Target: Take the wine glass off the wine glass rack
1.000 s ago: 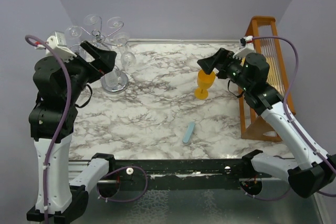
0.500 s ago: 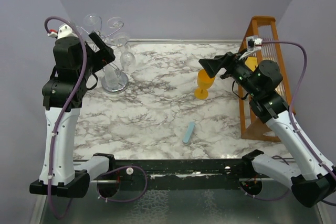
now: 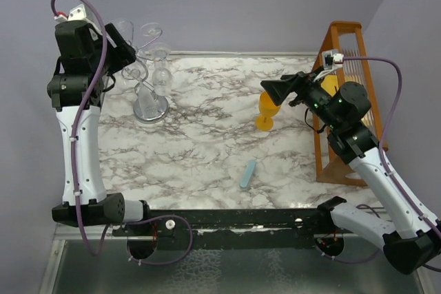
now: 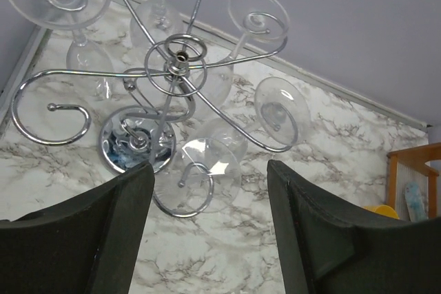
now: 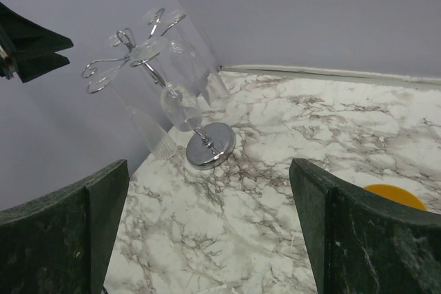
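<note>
The left gripper (image 4: 210, 184) hangs close beside the top of the silvery wire wine glass rack (image 4: 176, 67), its two black fingers spread wide with nothing between them. Beside it, the clear wine glasses (image 4: 279, 105) hang upside down by their feet in the curled arms. The rack stands on its round shiny base at the far left corner of the white marble table (image 3: 200, 142). The right gripper (image 3: 272, 89) is also spread and empty, just beside an upright orange goblet (image 3: 267, 109), near the tall orange wooden slatted rack (image 3: 344, 67). A small light-blue flat piece (image 3: 248, 173) lies nearer the front.
</note>
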